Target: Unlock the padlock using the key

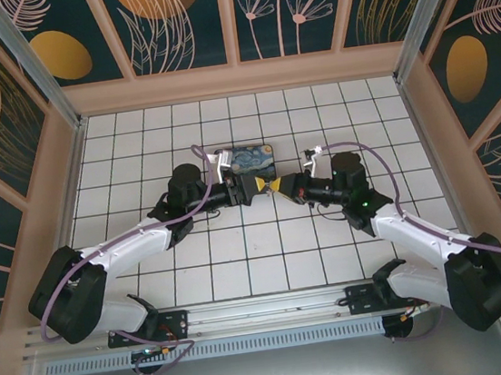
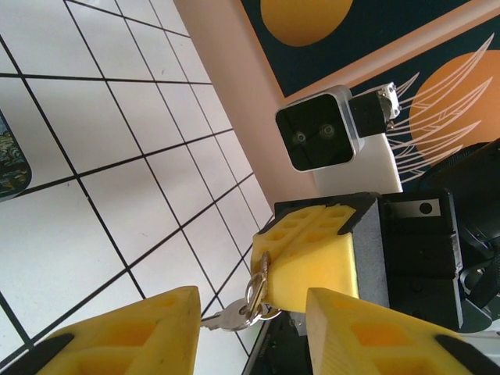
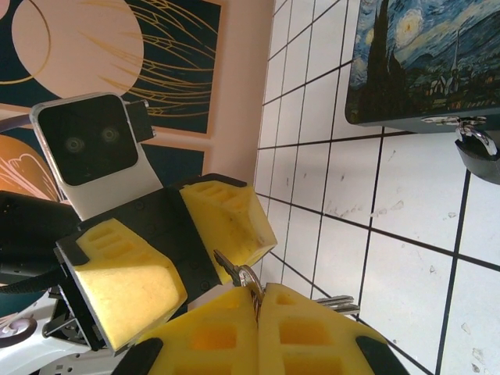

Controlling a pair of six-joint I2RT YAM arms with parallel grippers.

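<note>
The right gripper [image 3: 259, 301] is pressed together on the ring of the key [image 2: 234, 315]. The ring is pinched edge-on at the seam of its pads, with one thin blade poking out ahead of the tips and the rest of the bunch splaying off to one side. Straight ahead of it, tip to tip, the left gripper [image 2: 250, 308] stands with its jaws apart, a yellow finger [image 2: 133, 336] on either side of the dangling bunch, touching nothing that I can make out. Seen from the left wrist, the loose blade lies roughly across that gap, pointing toward one finger rather than along the fingers. The coming move, as I judge it, turns on this: the key sits between the left's fingers, and they would need to close on a blade, not the ring. Farther out, beyond both sets of tips, the padlock [image 3: 478, 152] hangs at the near edge of the painted box [image 3: 426, 62]. It lies off to the side of the right gripper's line and well apart from the key, and both arms look about equally near it.
</note>
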